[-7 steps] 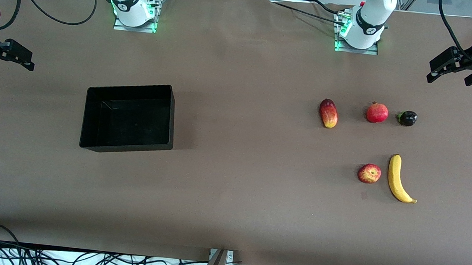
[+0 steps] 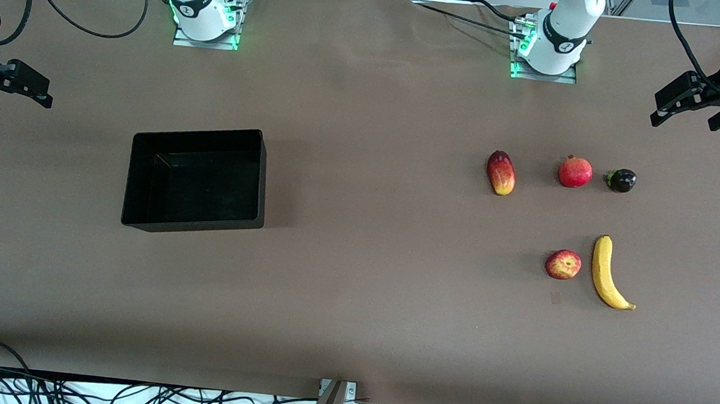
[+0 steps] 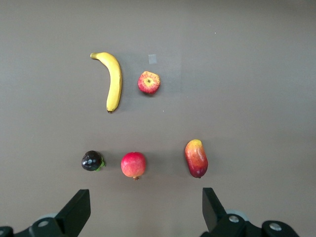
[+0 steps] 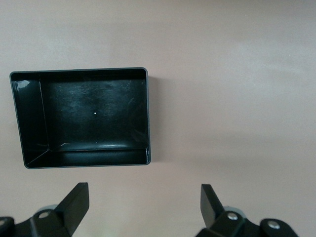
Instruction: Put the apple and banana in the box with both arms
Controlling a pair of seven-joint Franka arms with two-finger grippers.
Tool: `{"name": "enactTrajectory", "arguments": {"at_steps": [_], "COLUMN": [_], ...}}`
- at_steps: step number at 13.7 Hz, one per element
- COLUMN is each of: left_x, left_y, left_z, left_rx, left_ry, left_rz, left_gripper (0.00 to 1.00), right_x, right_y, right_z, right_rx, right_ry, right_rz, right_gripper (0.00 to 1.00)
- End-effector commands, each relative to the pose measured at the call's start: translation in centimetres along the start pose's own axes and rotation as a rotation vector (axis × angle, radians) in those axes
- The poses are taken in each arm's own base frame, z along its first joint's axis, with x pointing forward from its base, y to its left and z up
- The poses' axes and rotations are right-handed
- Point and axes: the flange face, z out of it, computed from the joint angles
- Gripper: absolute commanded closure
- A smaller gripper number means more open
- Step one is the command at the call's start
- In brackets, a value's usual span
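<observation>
The apple (image 2: 563,264), red with yellow streaks, lies on the table toward the left arm's end, beside the yellow banana (image 2: 607,273). Both also show in the left wrist view, the apple (image 3: 148,82) and the banana (image 3: 113,80). The black box (image 2: 197,178) stands empty toward the right arm's end; it also shows in the right wrist view (image 4: 81,117). My left gripper (image 2: 688,109) is open and empty, high over the table's edge at the left arm's end. My right gripper (image 2: 13,83) is open and empty, high over the edge at the right arm's end.
An elongated red-yellow fruit (image 2: 501,172), a plain red round fruit with a crown tip (image 2: 575,172) and a small dark purple fruit (image 2: 621,180) lie in a row farther from the front camera than the apple. Cables lie along the table's near edge.
</observation>
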Motion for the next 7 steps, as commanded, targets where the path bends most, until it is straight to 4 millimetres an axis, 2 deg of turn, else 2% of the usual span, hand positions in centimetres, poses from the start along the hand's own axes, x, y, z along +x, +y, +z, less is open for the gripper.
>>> {"name": "enactTrajectory", "arguments": {"at_steps": [1, 7], "left_x": [-0.2, -0.22], "left_y": [0.14, 0.44], "left_z": [-0.07, 0.01], "left_rx": [-0.025, -0.025], "left_ry": [0.002, 0.001], "left_rz": [-0.007, -0.007], "left_gripper": [0.0, 0.0], "right_x": [0.14, 0.27], "right_y": [-0.1, -0.32], "right_z": [-0.57, 0.35], "right_rx": [-0.019, -0.012], "right_ry": [-0.009, -0.043], "right_rz": [0.014, 0.009], "right_gripper": [0.0, 0.0]}}
